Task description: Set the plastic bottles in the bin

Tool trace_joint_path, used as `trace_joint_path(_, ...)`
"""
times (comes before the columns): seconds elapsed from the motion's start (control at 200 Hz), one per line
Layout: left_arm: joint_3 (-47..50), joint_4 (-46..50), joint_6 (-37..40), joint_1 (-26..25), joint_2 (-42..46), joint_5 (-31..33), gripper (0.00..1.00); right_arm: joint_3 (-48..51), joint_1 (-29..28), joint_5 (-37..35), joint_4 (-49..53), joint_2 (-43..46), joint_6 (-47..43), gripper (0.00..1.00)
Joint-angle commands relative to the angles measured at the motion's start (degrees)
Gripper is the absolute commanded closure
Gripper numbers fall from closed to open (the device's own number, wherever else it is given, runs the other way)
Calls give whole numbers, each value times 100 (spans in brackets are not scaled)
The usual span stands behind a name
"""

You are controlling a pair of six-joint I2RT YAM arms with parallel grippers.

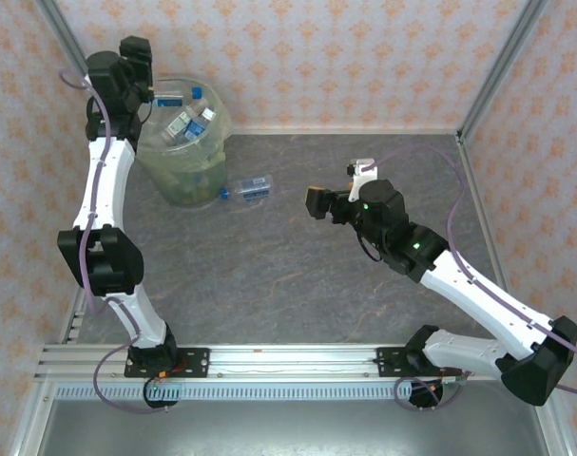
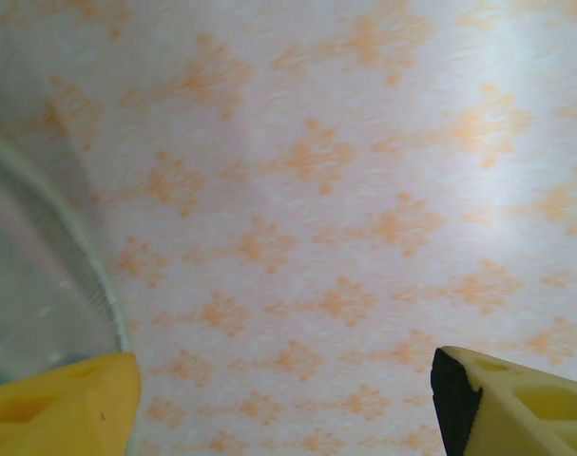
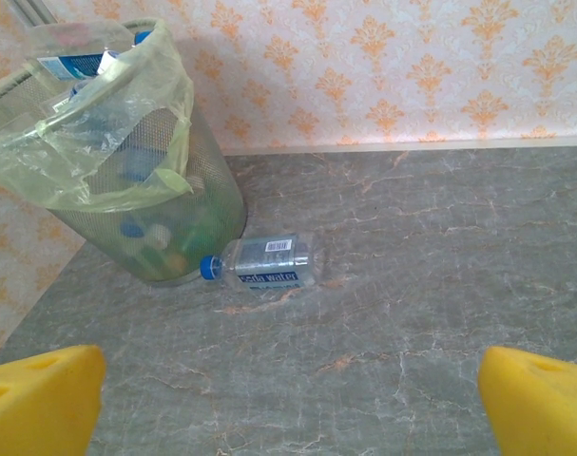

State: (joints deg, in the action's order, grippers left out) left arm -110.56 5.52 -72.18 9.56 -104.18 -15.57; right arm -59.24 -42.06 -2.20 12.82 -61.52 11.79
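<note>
Left arm (image 1: 103, 180) outstretched, pincer (image 2: 286, 394) agape at bin (image 1: 221, 123)

Grey marbled tabletop (image 1: 298, 275), faint pale veins. Walls (image 1: 345, 57) papered pale with orange motifs. Metal corner post (image 1: 497, 71) at far right. Slotted rail (image 1: 288, 359) along near edge.

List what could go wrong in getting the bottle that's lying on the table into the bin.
1. The bottle lies on its side close beside the bin. The open right fingers may roll it away or knock the bin.
2. The heaped bottles reach the bin's rim, so another dropped on top may slide off.
3. The left fingers hang open by the bin's rim, possibly in the right arm's way.
</note>
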Motion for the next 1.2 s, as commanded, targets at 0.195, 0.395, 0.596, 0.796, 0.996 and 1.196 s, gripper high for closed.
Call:
trace_joint_path(0.195, -802, -538, 683, 297, -947, -714, 21, 115, -17, -150, 11, 187, 130, 0)
trace_joint_path(0.395, -1006, -25, 1013, 285, -1273, -604, 21, 94, -20, -231, 62, 176, 150, 0)
trace_joint_path(0.596, -273, -378, 872, 301, -1110, -672, 21, 82, -21, -231, 37, 116, 187, 0)
trace_joint_path(0.796, -173, 5, 1162, 301, -889, -477, 21, 45, -21, -208, 19, 46, 183, 0)
trace_joint_path(0.996, -342, 192, 1166, 294, -547, -341, 22, 101, -15, -193, 1, 61, 177, 0)
trace_joint_path(1.196, -666, -318, 954, 284, -692, -736, 22, 148, -20, -132, -51, 70, 218, 0)
